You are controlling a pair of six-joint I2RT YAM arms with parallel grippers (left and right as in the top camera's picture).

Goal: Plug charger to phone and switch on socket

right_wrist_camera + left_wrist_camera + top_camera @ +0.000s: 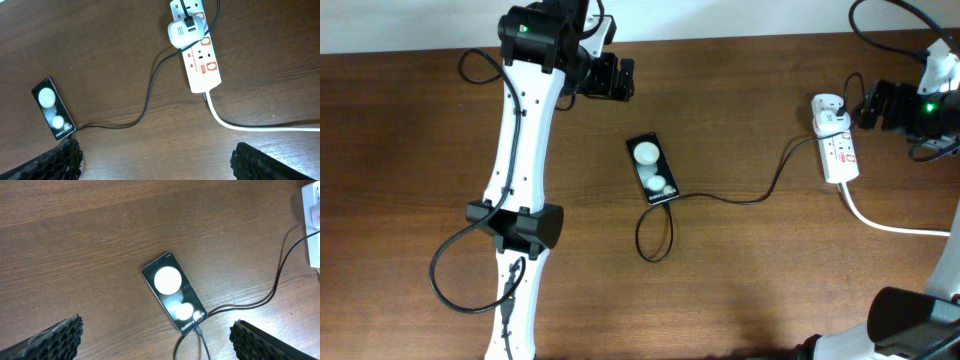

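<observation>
Looks plugged in at the phone (pixel 651 168) end; to do yet: flip the socket (pixel 838 150) switch (pixel 212 65).
Sitting at centre of counter (pixel 740 290), with charger (pixel 149 92) leaving its 6 o'clock end and running to 3 o'clock, into adapter (pixel 828 112) on the socket. Left fingers (pixel 55 340) spread, empty, at 11 o'clock of phone; right fingers (pixel 265 162) apart, empty, at 1 o'clock of socket. Risk: snagging charger or levering adapter out while reaching for the switch, or shoving the socket instead of clicking it. Cannot tell switch state.
</observation>
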